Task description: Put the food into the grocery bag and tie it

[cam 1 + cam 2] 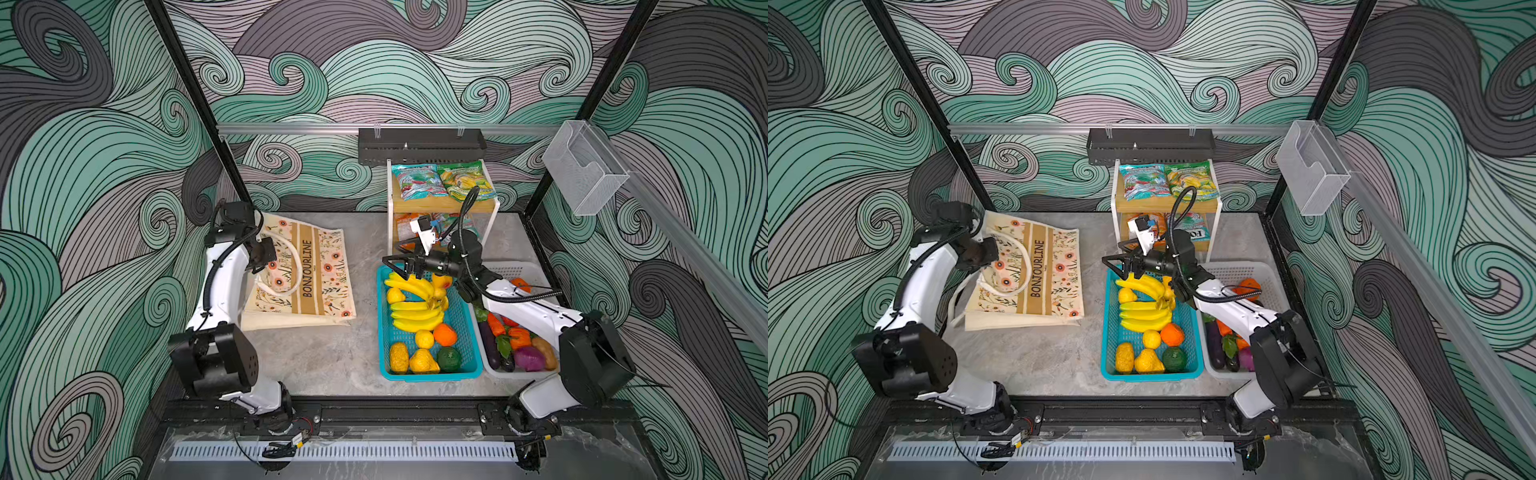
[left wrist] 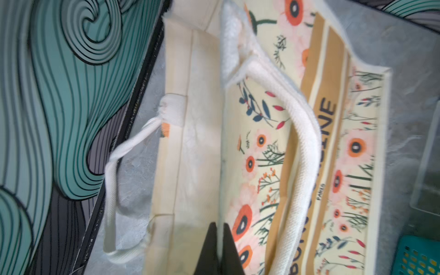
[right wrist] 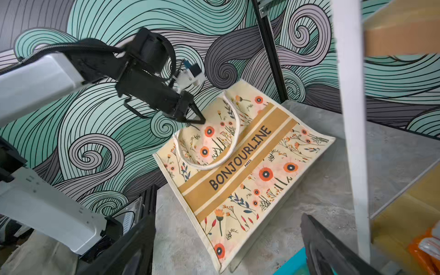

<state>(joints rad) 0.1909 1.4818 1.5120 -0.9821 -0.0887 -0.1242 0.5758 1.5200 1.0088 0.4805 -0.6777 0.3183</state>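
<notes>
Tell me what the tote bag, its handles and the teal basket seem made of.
Tote bag: likely matte canvas, printed, with stitched hems. Handles: thick white rope, seemingly cotton, visible weave. Teal basket: probably moulded plastic, slight sheen, perforated grid walls.

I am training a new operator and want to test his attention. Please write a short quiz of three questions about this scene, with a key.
1. True or false: the grocery bag stands upright.
2. What is the left gripper shut on? A) the bag's fabric edge B) a rope handle C) an orange
3. Which basket holds the banana bunches?
Key: 1 false, it lies on its side. 2 A. 3 the teal basket.
</notes>
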